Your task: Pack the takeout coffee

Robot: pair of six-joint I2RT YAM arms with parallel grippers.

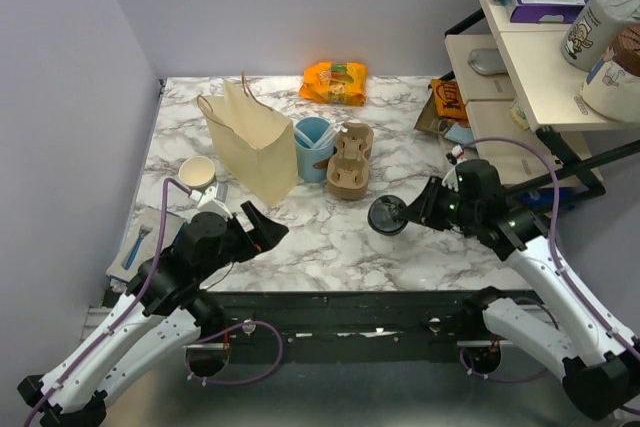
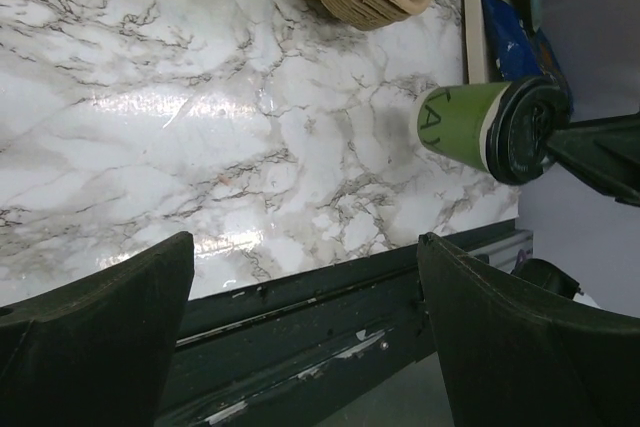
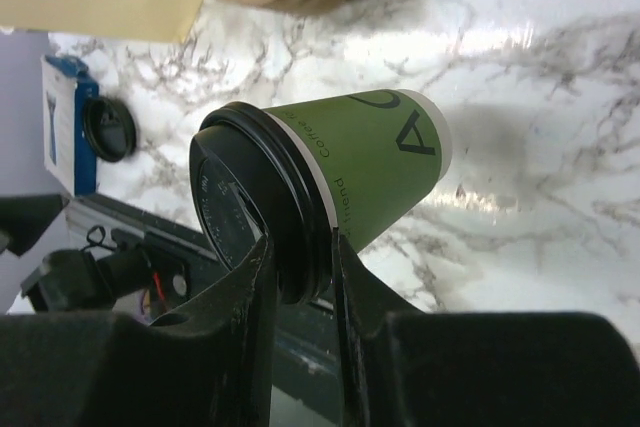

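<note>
The takeout coffee, a green paper cup (image 3: 375, 162) with a black lid (image 1: 387, 215), stands upright at the front right of the marble table (image 1: 320, 237). My right gripper (image 3: 300, 247) is shut on the lid's rim, one finger on each side. Whether the cup's base rests on the table I cannot tell. The cup also shows in the left wrist view (image 2: 460, 122). The tan paper bag (image 1: 250, 142) stands open at the back left. My left gripper (image 2: 305, 242) is open and empty over the table's front edge, left of the cup (image 1: 262, 227).
A stack of brown cup carriers (image 1: 350, 159) and a light-blue cup (image 1: 313, 147) stand right of the bag. A lidless cup (image 1: 197, 172) is by the left arm. A loose black lid (image 3: 108, 129) lies far left. An orange snack bag (image 1: 335, 82) lies at the back. A shelf (image 1: 520, 47) stands right.
</note>
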